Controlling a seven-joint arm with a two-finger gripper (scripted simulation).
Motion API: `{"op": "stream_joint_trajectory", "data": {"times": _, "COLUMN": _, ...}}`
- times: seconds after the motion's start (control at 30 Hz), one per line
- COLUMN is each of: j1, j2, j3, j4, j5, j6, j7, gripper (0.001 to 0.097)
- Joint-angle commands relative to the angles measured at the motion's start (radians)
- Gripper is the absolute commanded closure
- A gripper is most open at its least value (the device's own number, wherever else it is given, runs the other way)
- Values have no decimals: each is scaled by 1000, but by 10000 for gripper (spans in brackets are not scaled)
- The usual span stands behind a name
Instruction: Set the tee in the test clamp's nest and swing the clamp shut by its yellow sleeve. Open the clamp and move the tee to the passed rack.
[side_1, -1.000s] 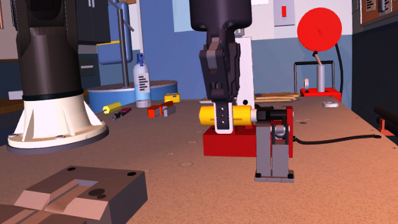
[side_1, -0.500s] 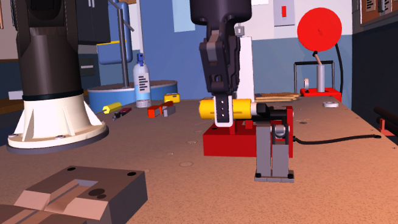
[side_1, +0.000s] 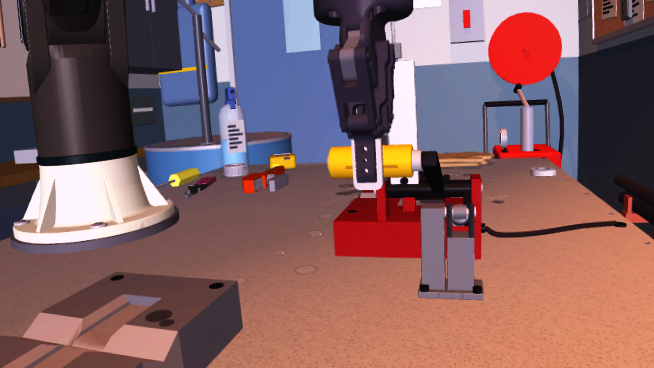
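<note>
At the bench's centre the red test clamp base (side_1: pixel 385 232) sits with its grey pivot post (side_1: pixel 450 250) in front. The black clamp arm (side_1: pixel 430 187) lies level over the base. Its yellow sleeve (side_1: pixel 370 161) points left, and my gripper (side_1: pixel 366 172) comes down from above and is closed around that sleeve. The tee is hidden under the arm and the fingers. The passed rack (side_1: pixel 125 325), a grey block with a tan channel, lies at the near left corner.
The robot's base (side_1: pixel 85 150) stands at left. Hand tools (side_1: pixel 265 180) and a spray bottle (side_1: pixel 233 135) lie behind it. A red stand with a disc (side_1: pixel 525 100) is at the far right. A black cable (side_1: pixel 550 230) runs right from the clamp.
</note>
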Motion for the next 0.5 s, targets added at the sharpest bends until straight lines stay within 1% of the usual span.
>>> {"op": "stream_joint_trajectory", "data": {"times": 0.0, "j1": 0, "j2": -4, "j3": -2, "j4": 0, "j5": -2, "j6": 2, "j7": 0, "gripper": 901}}
{"op": "stream_joint_trajectory", "data": {"times": 0.47, "j1": -7, "j2": -33, "j3": -17, "j4": -5, "j5": -31, "j6": 27, "j7": 3, "gripper": 901}}
